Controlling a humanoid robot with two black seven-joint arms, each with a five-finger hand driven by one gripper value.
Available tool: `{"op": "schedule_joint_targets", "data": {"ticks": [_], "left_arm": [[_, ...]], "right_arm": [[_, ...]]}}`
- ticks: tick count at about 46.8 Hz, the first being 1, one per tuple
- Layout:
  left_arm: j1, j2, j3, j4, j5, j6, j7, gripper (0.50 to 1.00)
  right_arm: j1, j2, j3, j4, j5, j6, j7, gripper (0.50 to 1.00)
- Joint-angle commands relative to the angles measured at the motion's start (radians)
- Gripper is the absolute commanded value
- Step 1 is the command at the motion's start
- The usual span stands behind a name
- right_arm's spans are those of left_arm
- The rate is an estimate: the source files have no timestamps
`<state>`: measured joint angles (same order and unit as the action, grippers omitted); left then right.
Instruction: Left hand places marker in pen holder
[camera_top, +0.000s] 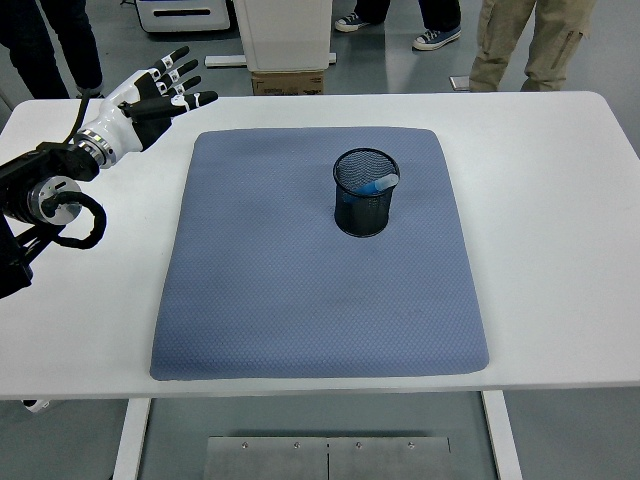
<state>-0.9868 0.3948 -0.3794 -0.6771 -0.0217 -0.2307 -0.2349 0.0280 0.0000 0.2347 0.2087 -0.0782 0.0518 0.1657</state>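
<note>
Hovering at the table's far-left corner, left robot hand splays empty.

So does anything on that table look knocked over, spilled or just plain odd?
Nothing stands out. The black mesh pen holder stands upright on the blue mat, with the marker leaning inside it. The mat lies flat on the white table. The left hand is empty, fingers spread, over the table's far left corner.
</note>
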Motion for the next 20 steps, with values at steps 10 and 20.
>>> {"op": "schedule_joint_targets", "data": {"ticks": [10,20], "left_arm": [[0.045,-0.005,-0.035,0.005,0.002,0.002,0.0,1.0],[0.053,-0.004,-0.035,0.005,0.006,-0.001,0.0,1.0]], "right_arm": [[0.0,0.0,-0.003,0.009,-0.005,0.002,0.0,1.0],[0.006,0.0,-0.003,0.008,-0.006,0.002,0.0,1.0]]}}
